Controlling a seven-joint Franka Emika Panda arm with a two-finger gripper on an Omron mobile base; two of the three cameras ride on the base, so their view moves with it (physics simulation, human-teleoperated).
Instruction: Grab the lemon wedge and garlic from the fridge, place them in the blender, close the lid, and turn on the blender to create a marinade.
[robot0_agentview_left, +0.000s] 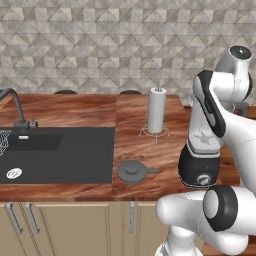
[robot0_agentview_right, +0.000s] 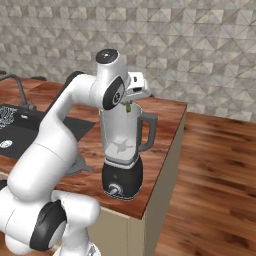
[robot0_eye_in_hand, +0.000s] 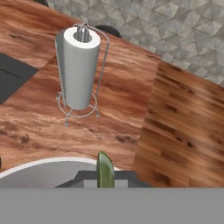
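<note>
The blender (robot0_agentview_right: 122, 165) stands at the counter's right end, with a black base (robot0_agentview_left: 200, 172) and a clear jar whose top is open. My gripper (robot0_agentview_right: 129, 101) hangs just over the jar's mouth, shut on the lemon wedge (robot0_agentview_right: 128, 107), a small yellow-green sliver. In the hand view the lemon wedge (robot0_eye_in_hand: 105, 169) sticks up between the fingers, above the jar's pale rim (robot0_eye_in_hand: 43, 165). The dark-grey lid (robot0_agentview_left: 133, 171) lies flat on the counter to the left of the blender. The garlic and the fridge are out of view.
A white paper-towel roll (robot0_agentview_left: 156, 111) (robot0_eye_in_hand: 78, 65) on a wire stand stands behind the lid. A black sink (robot0_agentview_left: 55, 152) with a faucet (robot0_agentview_left: 17, 107) takes up the counter's left. The counter ends right of the blender (robot0_agentview_right: 172, 145), above a wooden floor.
</note>
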